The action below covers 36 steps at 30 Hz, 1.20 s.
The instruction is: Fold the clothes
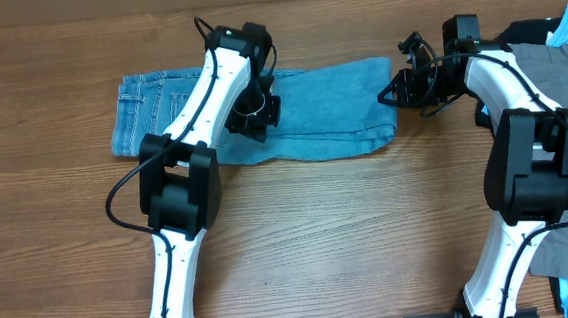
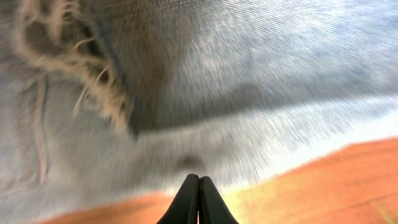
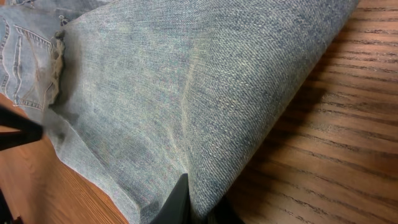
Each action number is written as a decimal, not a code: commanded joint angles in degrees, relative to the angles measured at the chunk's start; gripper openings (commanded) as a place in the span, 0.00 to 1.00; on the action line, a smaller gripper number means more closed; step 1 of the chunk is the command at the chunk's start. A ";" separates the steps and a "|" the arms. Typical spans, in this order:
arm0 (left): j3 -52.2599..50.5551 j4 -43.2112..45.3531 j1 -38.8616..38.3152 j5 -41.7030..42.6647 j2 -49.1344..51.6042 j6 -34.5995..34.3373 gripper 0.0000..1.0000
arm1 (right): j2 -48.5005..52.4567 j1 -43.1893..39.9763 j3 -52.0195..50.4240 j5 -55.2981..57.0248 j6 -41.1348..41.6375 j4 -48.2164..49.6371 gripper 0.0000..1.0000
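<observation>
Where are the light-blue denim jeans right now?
Seen from overhead, the light-blue denim jeans lie left of centre near the far edge of the wooden table, beneath the left arm's fingers, their right end beside the right arm's fingers.

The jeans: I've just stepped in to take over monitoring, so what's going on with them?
Two robot arms are folding the light-blue jeans on the wooden table. The jeans lie doubled over in a flat band. The right gripper appears to pinch their right-hand folded edge, tenting the cloth a little. The left gripper, fingers shut, is low over the middle, near a frayed hem. Grey trousers lie in a pile at the right.
</observation>
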 commanded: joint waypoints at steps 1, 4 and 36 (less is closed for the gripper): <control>-0.04 -1.31 -0.61 0.52 -2.84 0.09 0.04 | -2.36 0.17 0.11 -0.04 -0.63 0.17 0.05; -3.58 -0.33 -1.29 0.50 -2.84 0.09 0.05 | -2.36 0.17 0.11 -0.04 -0.63 0.22 0.05; 7.93 8.70 21.35 -0.33 -18.14 -2.47 0.11 | -12.90 -0.63 20.48 20.50 -2.19 -11.89 0.04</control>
